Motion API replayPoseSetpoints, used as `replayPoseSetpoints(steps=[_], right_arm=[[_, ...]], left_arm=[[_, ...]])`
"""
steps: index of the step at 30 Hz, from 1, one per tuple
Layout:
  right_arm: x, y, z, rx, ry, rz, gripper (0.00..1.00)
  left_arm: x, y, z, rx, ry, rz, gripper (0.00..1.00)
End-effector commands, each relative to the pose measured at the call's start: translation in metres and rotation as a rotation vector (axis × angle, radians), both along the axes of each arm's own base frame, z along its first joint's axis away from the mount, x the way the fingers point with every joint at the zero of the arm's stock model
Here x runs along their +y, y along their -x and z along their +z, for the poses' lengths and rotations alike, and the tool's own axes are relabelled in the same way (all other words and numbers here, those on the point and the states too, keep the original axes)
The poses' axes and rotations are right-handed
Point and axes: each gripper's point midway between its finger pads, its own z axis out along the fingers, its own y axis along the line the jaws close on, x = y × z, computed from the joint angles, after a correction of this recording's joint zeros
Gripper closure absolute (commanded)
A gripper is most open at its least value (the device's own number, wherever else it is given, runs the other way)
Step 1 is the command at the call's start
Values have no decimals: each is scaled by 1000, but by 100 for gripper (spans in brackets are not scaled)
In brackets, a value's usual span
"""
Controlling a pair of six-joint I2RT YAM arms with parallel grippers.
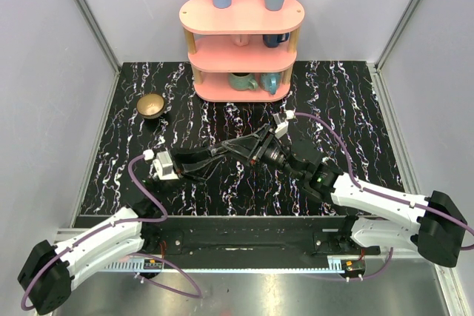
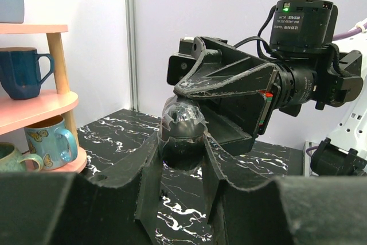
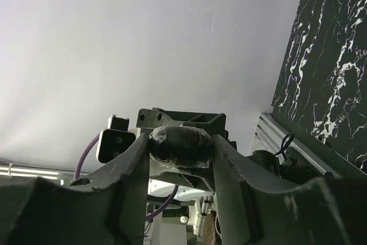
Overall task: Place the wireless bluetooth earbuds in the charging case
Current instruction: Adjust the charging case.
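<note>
Case (image 2: 182,125) sits pinched between the two fingers of the left gripper (image 2: 181,156), which press on its flanks near their tips. In the left wrist view it looks dark, glossy and rounded, its top poking above the fingertips, with the table (image 1: 355,109) below. The right gripper (image 3: 182,152) comes at the same case from the opposite side, its body filling the space just beyond and above the left jaws. In the right wrist view the case lies crosswise between the right fingers, touching both, so these jaws are clamped on it too. Just beyond the right jaws is a black block (image 3: 116,144) with a purple cable (image 3: 86,159). From above, the two grippers meet tip to tip and the case is hidden among the black fingers. Well beyond the jaws stands a pink shelf (image 1: 241,42). Left of the left jaws, its tiers hold a dark blue mug (image 2: 20,73) and a pale blue mug (image 2: 50,142). A bowl (image 1: 152,105) sits well apart, left of the meeting jaws.
</note>
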Motion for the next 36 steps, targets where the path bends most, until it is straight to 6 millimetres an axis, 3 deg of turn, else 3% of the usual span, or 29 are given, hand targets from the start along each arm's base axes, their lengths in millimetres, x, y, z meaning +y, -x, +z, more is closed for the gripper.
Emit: replayPoseSetpoints(steps=[1, 7, 14, 17, 18, 20, 22, 23, 26, 30, 36], right_arm=[[2, 4, 3, -21, -10, 26, 80], [0, 3, 6, -35, -7, 19, 80], [2, 5, 6, -49, -4, 31, 79], [2, 4, 6, -49, -3, 33, 79], [3, 5, 6, -51, -3, 34, 79], [4, 5, 6, -55, 3, 40, 77], [5, 6, 5, -71, 16, 49, 68], [5, 6, 3, -76, 33, 50, 48], [2, 3, 4, -133, 81, 25, 25], [-14, -4, 15, -292, 191, -60, 13], [-42, -13, 30, -535, 409, -149, 10]], left_arm=[[-2, 5, 24, -30, 41, -29, 75], [-2, 3, 24, -23, 39, -23, 77], [-4, 1, 24, -3, 34, -26, 73], [-7, 0, 21, 6, 19, -32, 82], [-7, 0, 22, 0, 19, -32, 92], [-6, 0, 22, -5, 17, -28, 100], [-5, 0, 21, -12, 13, -19, 100], [-3, 0, 23, -17, 19, -13, 100], [-1, -1, 21, -16, 22, 2, 100], [4, 0, 21, -17, 34, 17, 100], [13, -1, 20, -13, 67, 50, 100]])
